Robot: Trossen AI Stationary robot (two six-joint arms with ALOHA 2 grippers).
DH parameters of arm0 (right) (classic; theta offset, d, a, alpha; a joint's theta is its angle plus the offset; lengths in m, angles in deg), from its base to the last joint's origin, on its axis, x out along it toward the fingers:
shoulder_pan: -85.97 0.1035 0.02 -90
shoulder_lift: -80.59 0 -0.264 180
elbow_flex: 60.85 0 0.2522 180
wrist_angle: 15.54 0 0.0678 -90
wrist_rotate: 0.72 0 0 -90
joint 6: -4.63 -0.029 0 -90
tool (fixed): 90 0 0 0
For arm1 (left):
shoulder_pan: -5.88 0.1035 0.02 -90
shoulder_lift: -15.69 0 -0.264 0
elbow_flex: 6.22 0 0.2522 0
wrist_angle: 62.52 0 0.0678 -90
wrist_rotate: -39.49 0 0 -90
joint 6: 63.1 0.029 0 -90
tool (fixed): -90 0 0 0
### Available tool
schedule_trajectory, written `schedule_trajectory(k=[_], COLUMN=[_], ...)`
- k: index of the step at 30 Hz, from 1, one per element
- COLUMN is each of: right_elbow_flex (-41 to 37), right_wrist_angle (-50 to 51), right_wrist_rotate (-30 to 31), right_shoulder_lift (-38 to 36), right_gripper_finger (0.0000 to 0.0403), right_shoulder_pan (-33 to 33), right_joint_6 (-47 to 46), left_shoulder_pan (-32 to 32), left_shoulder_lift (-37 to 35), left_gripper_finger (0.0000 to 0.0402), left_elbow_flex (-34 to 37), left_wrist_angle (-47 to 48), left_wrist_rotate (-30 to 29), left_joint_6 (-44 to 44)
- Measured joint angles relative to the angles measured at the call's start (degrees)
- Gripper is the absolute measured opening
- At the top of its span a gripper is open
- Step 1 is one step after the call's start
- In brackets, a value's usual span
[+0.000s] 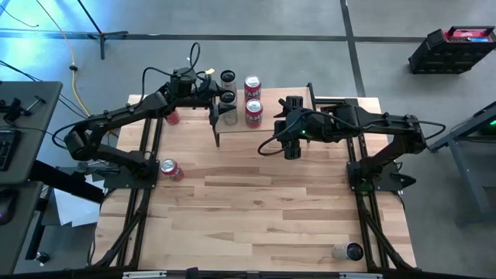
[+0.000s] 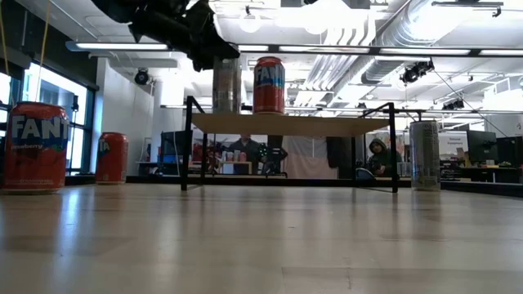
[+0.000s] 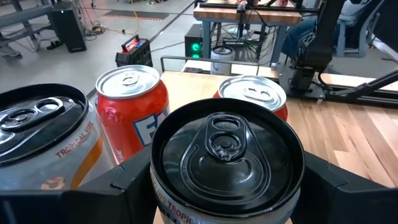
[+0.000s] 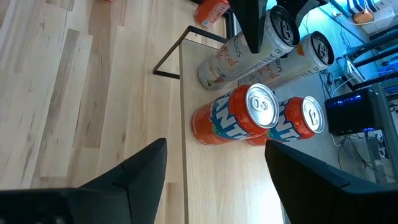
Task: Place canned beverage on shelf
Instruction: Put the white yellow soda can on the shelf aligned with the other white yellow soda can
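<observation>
Here the surface [image 1: 263,209] carries the shelf [image 1: 267,133] at its 12 o'clock edge. The left end effector [image 1: 226,108] stands over the shelf's 9 o'clock end, fingers around an upright silver can [image 3: 227,165], seemingly set down. Two red cans [image 1: 253,101] crowd its 3 o'clock side. The right end effector [image 1: 292,147] waits agape, empty.

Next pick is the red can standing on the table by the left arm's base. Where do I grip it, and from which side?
Take the red can across the middle of its round side wall, fingers on opposite sides. It stands upright with nothing touching it. Coming in from the open middle of the table looks best, since the left arm's base crowds the other side.
</observation>
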Motion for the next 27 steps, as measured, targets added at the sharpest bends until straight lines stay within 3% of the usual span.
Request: schedule_trajectory(k=[27], right_elbow_flex=[0.0], right_wrist_angle=[-0.01], right_wrist_rotate=[-0.38], right_shoulder_lift=[0.0], right_gripper_finger=[0.0256], right_shoulder_pan=[0.0], right_joint_6=[-0.25], left_shoulder_pan=[-1.46], left_shoulder_lift=[0.02], left_gripper_finger=[0.0251], left_elbow_flex=[0.0], left_wrist_angle=[0.33], left_wrist_rotate=[-0.96], left_joint_6=[1.94])
